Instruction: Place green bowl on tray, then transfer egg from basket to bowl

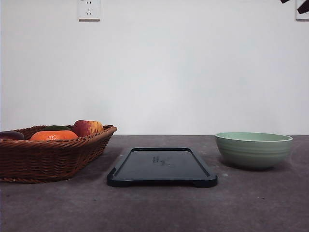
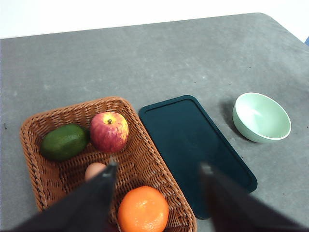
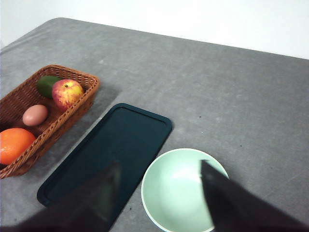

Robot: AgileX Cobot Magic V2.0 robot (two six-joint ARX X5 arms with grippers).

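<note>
Bowl on the tabletop, both pincers spread wide above

The right pincer [image 3: 157, 171] hangs open high up to the right of the bowl [image 3: 181, 191], which sits on the tabletop [image 1: 154, 208] just right of the tray [image 1: 161, 166], not on it. The left pincer [image 2: 158, 168] gapes open above the basket [image 2: 145, 159] edge and tray; the egg [image 2: 94, 170] lies in the basket by its finger, between apple [image 2: 109, 131], avocado [image 2: 63, 141] and orange [image 2: 143, 209].

The front view sits low at table level facing the wall; both wrist views look down, sharing the tray [image 1: 161, 166].
</note>
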